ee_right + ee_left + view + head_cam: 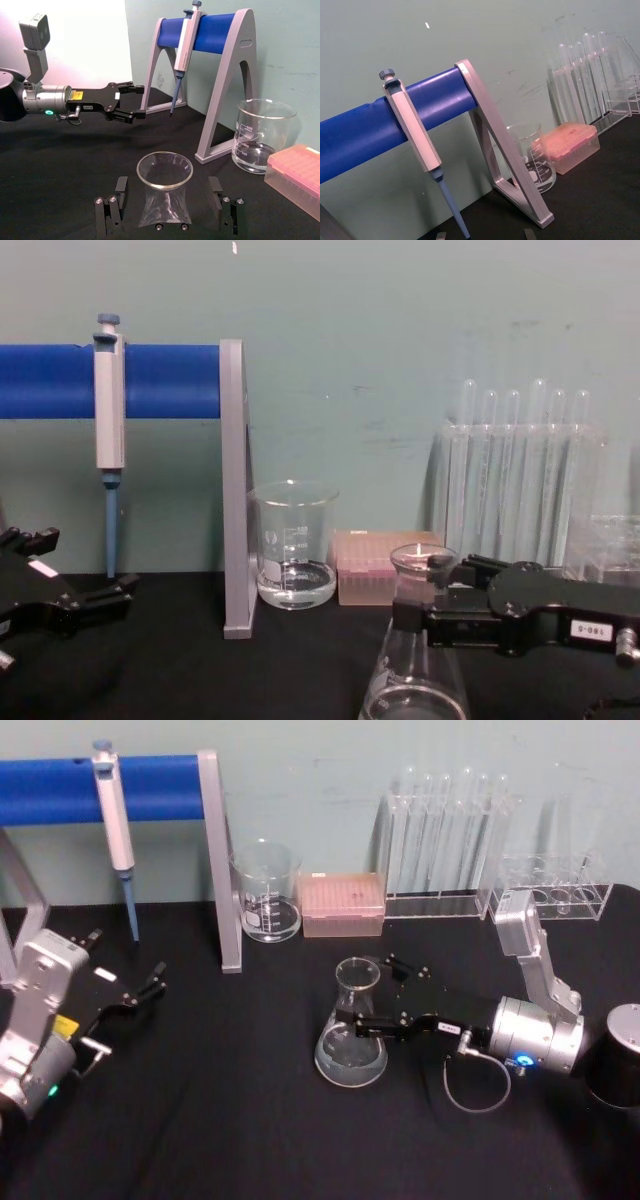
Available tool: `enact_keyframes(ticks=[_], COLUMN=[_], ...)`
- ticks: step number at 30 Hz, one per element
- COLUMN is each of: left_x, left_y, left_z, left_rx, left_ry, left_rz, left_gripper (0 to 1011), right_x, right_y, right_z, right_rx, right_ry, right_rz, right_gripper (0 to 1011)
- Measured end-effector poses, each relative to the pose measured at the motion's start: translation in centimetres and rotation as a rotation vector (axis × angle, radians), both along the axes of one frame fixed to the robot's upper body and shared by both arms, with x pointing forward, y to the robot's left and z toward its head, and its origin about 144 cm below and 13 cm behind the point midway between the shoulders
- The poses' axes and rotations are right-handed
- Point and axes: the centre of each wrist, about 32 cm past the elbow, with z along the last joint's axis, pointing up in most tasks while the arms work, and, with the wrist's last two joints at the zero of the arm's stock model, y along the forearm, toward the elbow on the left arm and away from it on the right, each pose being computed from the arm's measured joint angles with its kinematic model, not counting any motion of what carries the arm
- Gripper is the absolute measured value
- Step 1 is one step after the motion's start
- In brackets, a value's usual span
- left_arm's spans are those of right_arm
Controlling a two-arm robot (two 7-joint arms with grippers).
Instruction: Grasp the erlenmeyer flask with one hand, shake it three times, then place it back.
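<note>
Straddling the erlenmeyer flask (350, 1045) neck with the right gripper (364, 988), fingers spread wide. Parking the left gripper (141, 102), likewise wide, well left of the flask.

A black table (250, 1120) fills the lower part of the head view. The erlenmeyer flask (352, 1040) stands near the centre. Across the upper part, from left to right, stand a pipette stand (225, 870), a glass beaker (268, 892), a pink pipette tip box (343, 905) and two clear test tube racks (445, 845).

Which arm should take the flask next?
Neither. The right gripper straddles the flask neck, fingers open on either side. The left gripper sits well away, near the pipette stand.
</note>
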Motion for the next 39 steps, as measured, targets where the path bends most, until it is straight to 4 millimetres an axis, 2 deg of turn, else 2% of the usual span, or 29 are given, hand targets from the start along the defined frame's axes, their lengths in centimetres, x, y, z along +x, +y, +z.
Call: enact_keyframes(ticks=[22, 39], left_x=[0.0, 0.0], left_y=[0.0, 0.0], left_z=[0.0, 0.0], left_rx=[0.0, 0.0], left_ry=[0.0, 0.0], left_rz=[0.0, 0.0], left_gripper=[1001, 1001], right_x=[0.0, -1.4], right_y=[-0.1, -1.8], right_z=[0.1, 0.4], right_rx=[-0.016, -0.07], right_ry=[0.001, 0.023], right_rz=[0.02, -0.001], right_gripper=[1000, 1000])
